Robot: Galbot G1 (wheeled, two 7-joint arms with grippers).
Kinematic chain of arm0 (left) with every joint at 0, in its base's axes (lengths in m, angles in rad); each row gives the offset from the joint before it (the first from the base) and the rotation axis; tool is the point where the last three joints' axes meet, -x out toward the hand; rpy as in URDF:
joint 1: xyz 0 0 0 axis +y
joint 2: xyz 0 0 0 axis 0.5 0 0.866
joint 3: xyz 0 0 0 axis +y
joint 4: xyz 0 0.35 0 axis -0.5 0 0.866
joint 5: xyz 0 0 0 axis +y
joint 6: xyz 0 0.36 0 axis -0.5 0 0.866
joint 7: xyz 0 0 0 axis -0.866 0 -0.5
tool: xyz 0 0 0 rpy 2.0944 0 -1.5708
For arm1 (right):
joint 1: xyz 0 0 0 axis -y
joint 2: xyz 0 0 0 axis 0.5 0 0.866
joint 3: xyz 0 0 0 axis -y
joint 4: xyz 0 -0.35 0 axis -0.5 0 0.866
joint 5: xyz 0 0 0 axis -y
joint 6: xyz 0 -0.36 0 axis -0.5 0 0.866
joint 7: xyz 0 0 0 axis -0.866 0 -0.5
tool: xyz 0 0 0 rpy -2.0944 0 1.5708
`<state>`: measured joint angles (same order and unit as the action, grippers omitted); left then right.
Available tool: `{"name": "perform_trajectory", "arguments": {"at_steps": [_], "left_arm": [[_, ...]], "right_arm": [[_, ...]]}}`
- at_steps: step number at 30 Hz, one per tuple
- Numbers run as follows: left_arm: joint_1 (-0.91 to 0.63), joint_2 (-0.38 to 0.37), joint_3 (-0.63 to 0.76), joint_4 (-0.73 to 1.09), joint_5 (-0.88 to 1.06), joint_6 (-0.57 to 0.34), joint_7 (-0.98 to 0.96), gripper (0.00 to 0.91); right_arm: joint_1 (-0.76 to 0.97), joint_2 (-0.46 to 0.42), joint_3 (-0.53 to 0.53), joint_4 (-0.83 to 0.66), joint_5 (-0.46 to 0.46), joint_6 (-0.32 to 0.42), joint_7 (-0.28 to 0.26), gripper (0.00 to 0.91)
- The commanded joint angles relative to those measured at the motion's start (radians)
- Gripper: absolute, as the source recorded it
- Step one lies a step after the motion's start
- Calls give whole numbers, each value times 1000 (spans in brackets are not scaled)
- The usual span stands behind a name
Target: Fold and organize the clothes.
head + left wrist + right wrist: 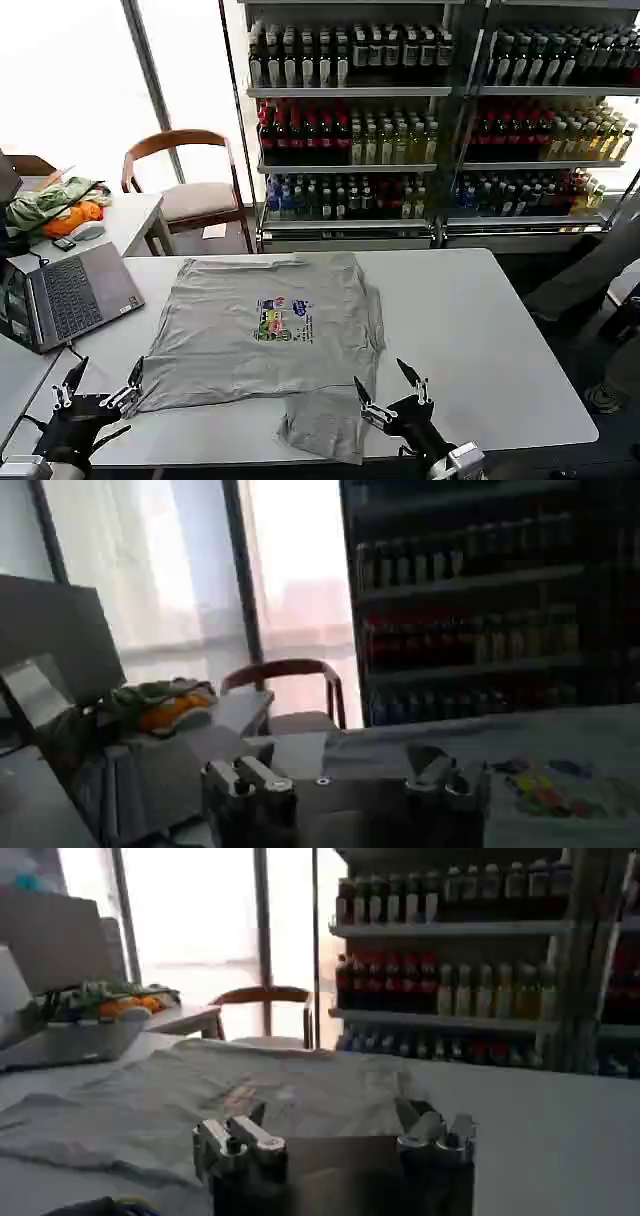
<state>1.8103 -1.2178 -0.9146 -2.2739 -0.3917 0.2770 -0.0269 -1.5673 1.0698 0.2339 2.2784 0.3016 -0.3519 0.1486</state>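
While both arms hang low at the near edge of the white bench [470, 330], nothing is gripped, and that is where the trouble could start. The left gripper [98, 392] sits just off the near-left corner of the light grey short-sleeved cotton shirt [240, 340], its fingers spread wide and empty, touching neither cloth nor bench as far as I can see. The right gripper [392, 392] hovers beside the sleeve flap that trails toward the near edge, also wide open and holding nothing.

From where I stand, the risk lies in that loose near sleeve. It is bunched and sticks out on its own, so a pinch there would likely catch one layer and drag the whole shirt askew rather than fold it. If the two grippers close at uneven heights or on uneven amounts of cloth, I would expect the fold to come out crooked, with the small multicoloured chest print [284, 320] twisted off centre. Thin cotton lying flat on a smooth top can also slip out of the fingers.

Further off, the shirt lies spread face up across the middle of the bench. An open grey laptop [70, 296] sits to the left near the shirt's edge; a wide sweep of the left arm might knock it. Beyond it rests a green-and-orange cloth bundle [55, 207], well apart.
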Motion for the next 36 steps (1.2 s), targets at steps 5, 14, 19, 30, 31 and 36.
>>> {"name": "perform_trajectory", "arguments": {"at_steps": [5, 14, 19, 30, 31, 36], "left_arm": [[1, 114, -4, 13, -94, 243, -30, 907], [-30, 150, 26, 78, -187, 300, -48, 907], [-54, 168, 44, 130, -184, 301, -42, 907], [-85, 159, 71, 181, -185, 301, -35, 907], [-90, 157, 72, 186, -184, 301, -36, 907], [-108, 158, 69, 215, -196, 300, -34, 907]], "right_arm": [[0, -14, -23, 34, 13, -201, 93, 907], [-42, -2, -57, 29, 18, -227, 157, 907], [-18, 31, -96, -4, 18, -227, 177, 907], [-8, 65, -142, -29, 48, -228, 210, 907], [-5, 69, -144, -37, 56, -228, 212, 907], [6, 79, -170, -54, 80, -228, 211, 907]]}}
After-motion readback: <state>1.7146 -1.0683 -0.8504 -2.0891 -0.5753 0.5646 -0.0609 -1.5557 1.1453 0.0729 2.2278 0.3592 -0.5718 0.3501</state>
